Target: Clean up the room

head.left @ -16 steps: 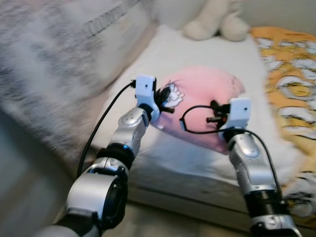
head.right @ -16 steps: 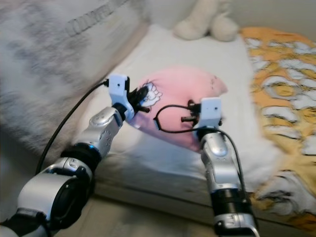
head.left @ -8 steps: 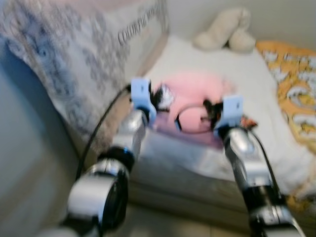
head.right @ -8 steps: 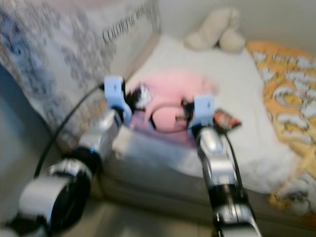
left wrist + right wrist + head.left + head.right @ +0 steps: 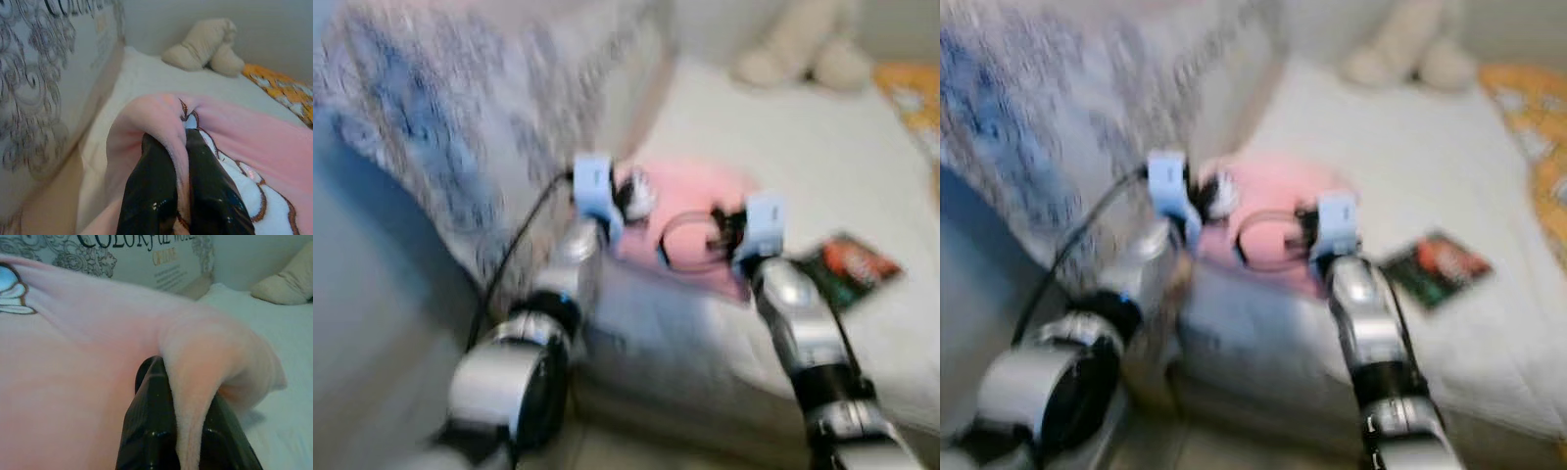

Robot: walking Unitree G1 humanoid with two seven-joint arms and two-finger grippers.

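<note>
White bedding (image 5: 822, 157) lies below the raised pink blanket (image 5: 254, 142) near its edge, pinched at 2 corners by the left gripper (image 5: 181, 161) and right gripper (image 5: 181, 396), so tidying looks barely begun, with a dark packet (image 5: 847, 269) and plush toy (image 5: 205, 44) left.

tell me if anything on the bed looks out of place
A dark packet with red print lies loose and askew on the white mattress, beside the soft pink blanket that both the left gripper and right gripper pinch.
</note>
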